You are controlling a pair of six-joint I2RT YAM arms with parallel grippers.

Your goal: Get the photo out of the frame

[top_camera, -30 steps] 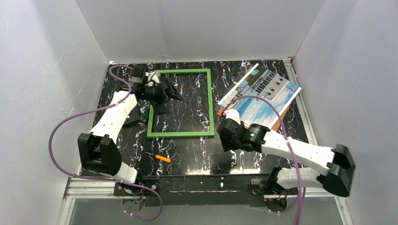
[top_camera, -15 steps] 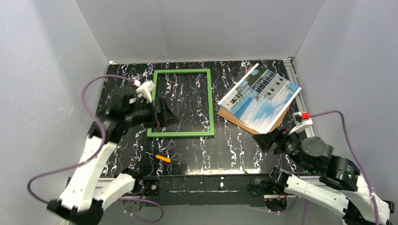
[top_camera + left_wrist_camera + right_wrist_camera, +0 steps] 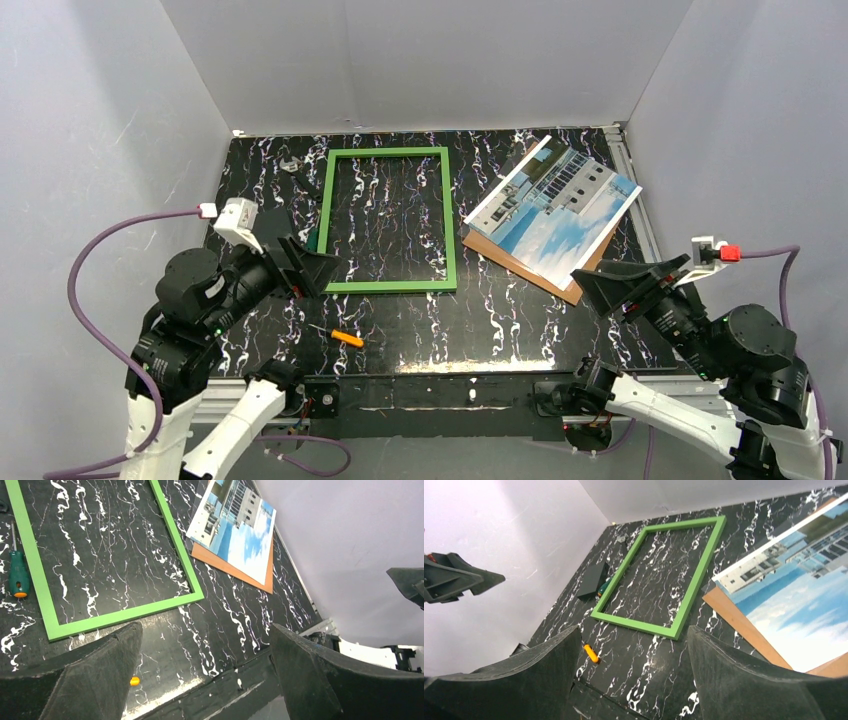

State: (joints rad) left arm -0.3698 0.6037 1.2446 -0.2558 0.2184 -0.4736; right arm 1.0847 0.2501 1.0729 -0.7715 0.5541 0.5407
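Observation:
The green frame [image 3: 447, 220] lies empty and flat on the black marbled table, left of centre. The photo [image 3: 555, 205] of a white building under blue sky lies at the back right, on top of the brown backing board [image 3: 520, 262]. My left gripper [image 3: 318, 272] is open and empty, raised above the frame's near left corner. My right gripper [image 3: 600, 285] is open and empty, raised near the board's near edge. The left wrist view shows the frame [image 3: 125, 612] and the photo [image 3: 235, 530]. The right wrist view shows the frame [image 3: 696, 587] and the photo [image 3: 794, 595].
A small orange-handled tool [image 3: 347, 338] lies near the front edge. A green screwdriver [image 3: 19, 577] lies just left of the frame. A black box [image 3: 591, 580] sits beside the green screwdriver. White walls enclose the table on three sides.
Both arms have pulled back toward the near edge and risen. My left gripper has left the frame's left side. Frame, photo and board have not moved.

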